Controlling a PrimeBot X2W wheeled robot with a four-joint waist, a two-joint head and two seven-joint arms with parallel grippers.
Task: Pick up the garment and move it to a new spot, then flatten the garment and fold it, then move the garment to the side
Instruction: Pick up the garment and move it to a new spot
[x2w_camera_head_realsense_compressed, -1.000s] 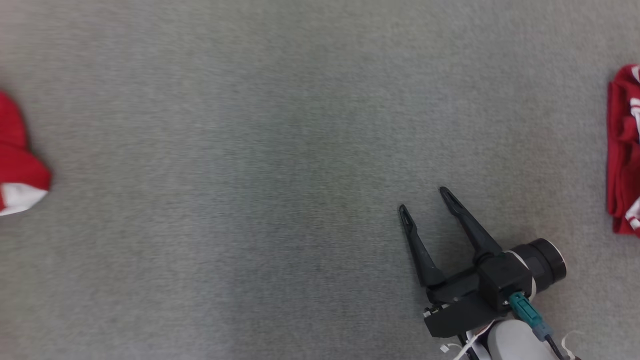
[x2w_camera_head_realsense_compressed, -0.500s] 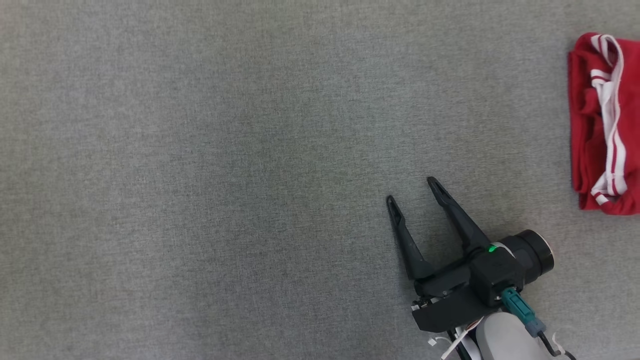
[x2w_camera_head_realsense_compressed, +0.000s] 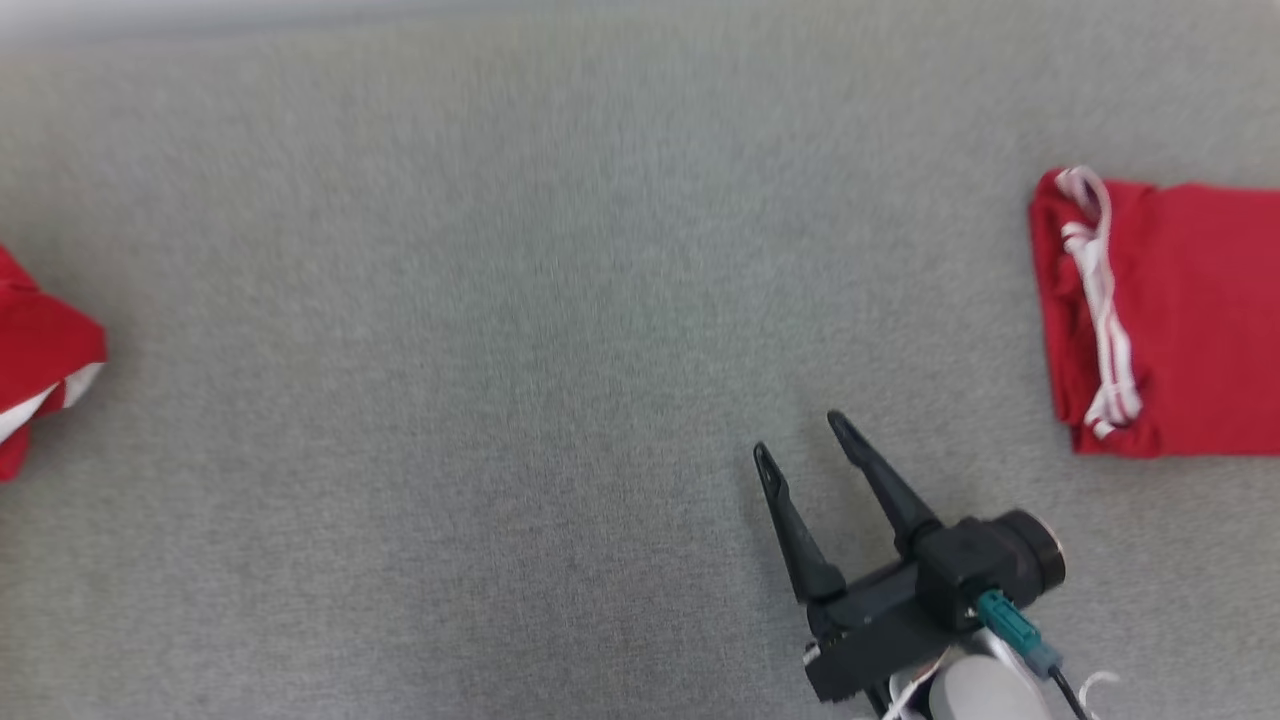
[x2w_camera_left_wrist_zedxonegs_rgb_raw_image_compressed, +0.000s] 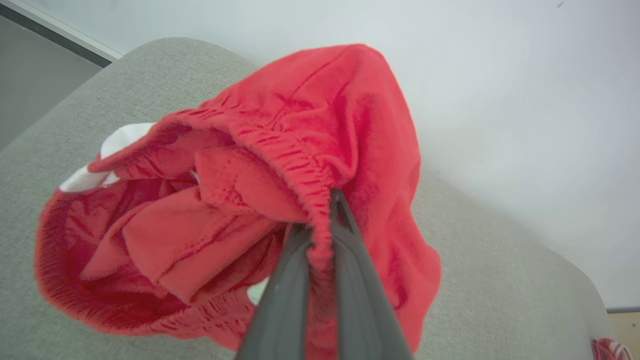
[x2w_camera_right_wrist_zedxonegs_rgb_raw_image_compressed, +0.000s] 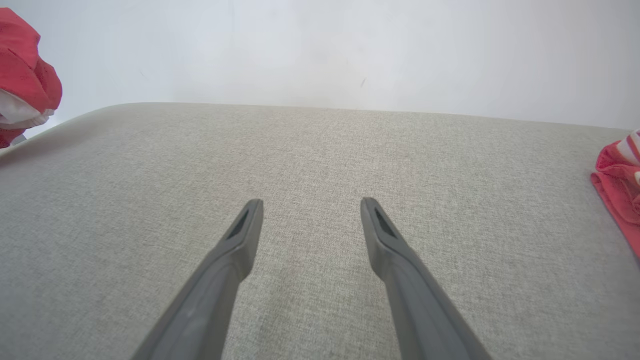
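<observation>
Left end effector (x2w_camera_left_wrist_zedxonegs_rgb_raw_image_compressed: 320, 212): closed on the red garment (x2w_camera_left_wrist_zedxonegs_rgb_raw_image_compressed: 300, 125), with the gathered elastic hem pinched between the two fingers. The cloth bunches around and beyond the fingers and white trim shows at its far edge. We cannot tell whether the lowest folds touch the table (x2w_camera_left_wrist_zedxonegs_rgb_raw_image_compressed: 75, 125).

In the head view the same garment (x2w_camera_head_realsense_compressed: 40, 350) sits at the left edge, cut off by the frame. The right wrist view has it (x2w_camera_right_wrist_zedxonegs_rgb_raw_image_compressed: 25, 65) at upper left, against the pale wall (x2w_camera_right_wrist_zedxonegs_rgb_raw_image_compressed: 320, 50).

Right end effector (x2w_camera_head_realsense_compressed: 800, 438): open, fingers spread (x2w_camera_right_wrist_zedxonegs_rgb_raw_image_compressed: 311, 201), nothing between them, over bare grey fabric.

A second, folded red garment (x2w_camera_head_realsense_compressed: 1180, 320) lies flat at the right side of the table, well apart from both end effectors, with its white striped trim along the left edge. No writing can be read on either piece.

Against the earlier head frames the whole picture has shifted, so we log a camera move. Half a second ago the held garment was out of frame and it is now back at the left edge. More of the folded piece is now in frame. The right end effector's spread is unchanged.
</observation>
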